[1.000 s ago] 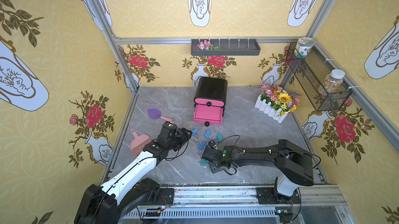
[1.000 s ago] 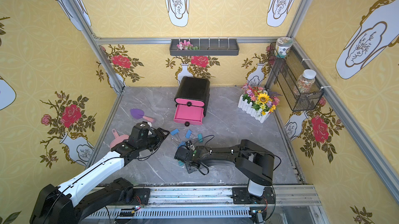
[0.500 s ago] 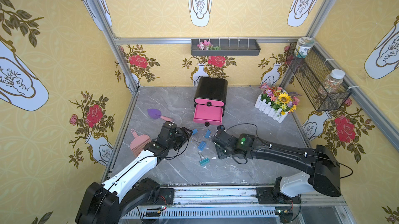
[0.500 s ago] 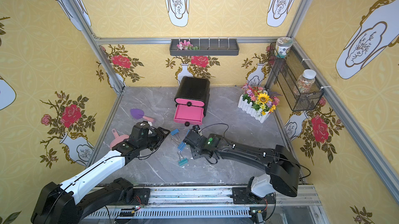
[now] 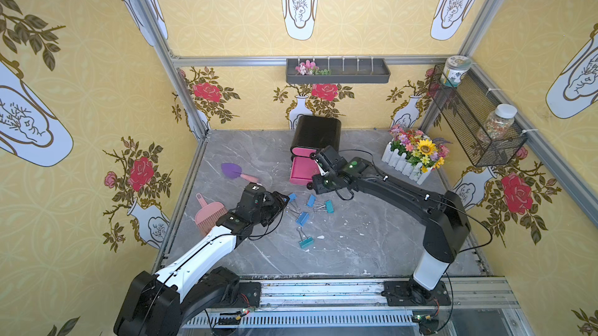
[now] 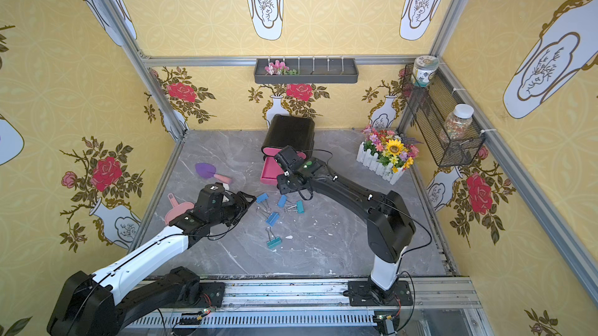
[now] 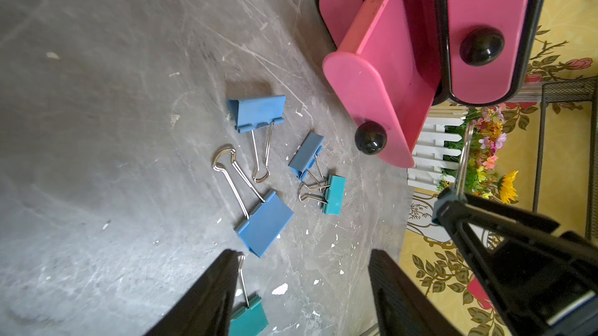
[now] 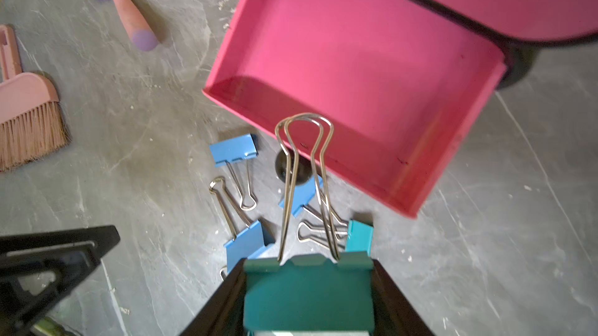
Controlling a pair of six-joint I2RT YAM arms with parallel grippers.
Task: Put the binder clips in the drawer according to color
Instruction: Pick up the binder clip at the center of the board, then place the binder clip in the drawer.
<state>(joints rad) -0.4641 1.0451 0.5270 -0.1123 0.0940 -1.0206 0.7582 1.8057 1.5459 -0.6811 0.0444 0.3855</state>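
— Right wrist view is showing us the right jaws clenching the teal clip (image 8: 307, 292) by its body, wire handles pointing ahead; only the handle loops are hanging over the front wall of the open drawer (image 8: 339, 59), which is looking empty.

— So we are judging the body to be short of the rim; we are wanting it carried forward until teal is sitting over pink floor, then lowered before the jaws are letting go, so it is not bouncing out.

— Agreed; we are also minding the knob (image 8: 304, 172) under the handles and the upper drawer front (image 8: 517, 1) overhead.

— Meanwhile the left jaws are standing released and empty, hovering just beside a blue clip (image 5: 292, 197) on the bench (image 5: 356, 237); two more blue and two teal are lying loose nearby.

— Then we are advising that arm to wait well apart; both are crowding one drawer mouth.
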